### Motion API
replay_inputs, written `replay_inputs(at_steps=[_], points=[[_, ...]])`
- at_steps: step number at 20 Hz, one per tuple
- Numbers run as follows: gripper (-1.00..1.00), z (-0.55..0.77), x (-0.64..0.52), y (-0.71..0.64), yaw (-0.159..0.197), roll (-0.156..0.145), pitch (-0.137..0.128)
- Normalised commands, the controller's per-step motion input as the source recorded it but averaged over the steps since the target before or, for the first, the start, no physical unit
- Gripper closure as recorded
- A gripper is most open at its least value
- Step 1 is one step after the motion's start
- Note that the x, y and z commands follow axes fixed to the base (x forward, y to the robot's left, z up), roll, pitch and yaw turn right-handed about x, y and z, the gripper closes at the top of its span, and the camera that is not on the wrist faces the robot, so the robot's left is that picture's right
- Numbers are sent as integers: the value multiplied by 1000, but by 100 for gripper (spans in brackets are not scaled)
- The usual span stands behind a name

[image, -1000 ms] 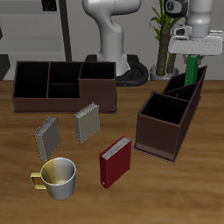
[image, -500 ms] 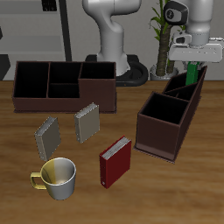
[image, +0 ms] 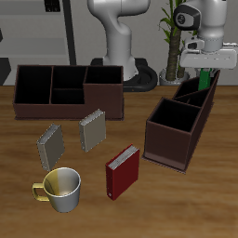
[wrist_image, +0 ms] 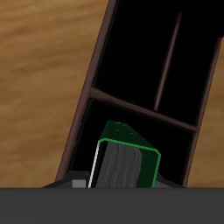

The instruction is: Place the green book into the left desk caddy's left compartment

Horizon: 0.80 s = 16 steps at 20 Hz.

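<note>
A: Where is the green book [image: 204,74] right now?

B: Off the tabletop [image: 186,200] altogether. The gripper [image: 208,61] is clamped on its upper end, and the book hangs below it into the far end of the left desk caddy [image: 182,119], the diagonal one near the plant [image: 173,37].

A: Is it upright?

B: Close to it. Its long axis runs roughly vertical in the exterior view, with the lower end already below the caddy's rim. From the gripper's own camera the green book [wrist_image: 127,157] is seen end on, a green cover edge around pale pages, with dark caddy sections spread out beyond it.

A: So which way does the left compartment [image: 192,94] lie from the gripper?

B: Below it, by my reading. That is the low, slant-walled section at the caddy's far end, not the tall square bin [image: 172,116] nearer the tabletop's front edge. The book's lower end seems to sit in that low section, already dipping past the rim, though I cannot tell how deep.

A: What does the next move turn on?

B: Keeping the book's thin edge in line with the dividers, I think. Whether it is squared to the slanted walls is hard to say from these views.

A: Anything else nearby?

B: The red book [image: 123,171], two grey books [image: 72,136], a mug [image: 59,189] and a second caddy [image: 67,90], all well apart from the gripper.
</note>
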Motion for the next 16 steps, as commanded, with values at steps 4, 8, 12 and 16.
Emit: replay_inputs(at_steps=[4,8,12,16], points=[[100,-249,146,-50,11,-18,42],[100,-204,111,-96,-5,-27,38],[100,-188,31,18,-49,88,86],[-100,-113,25,45,-33,90,98]])
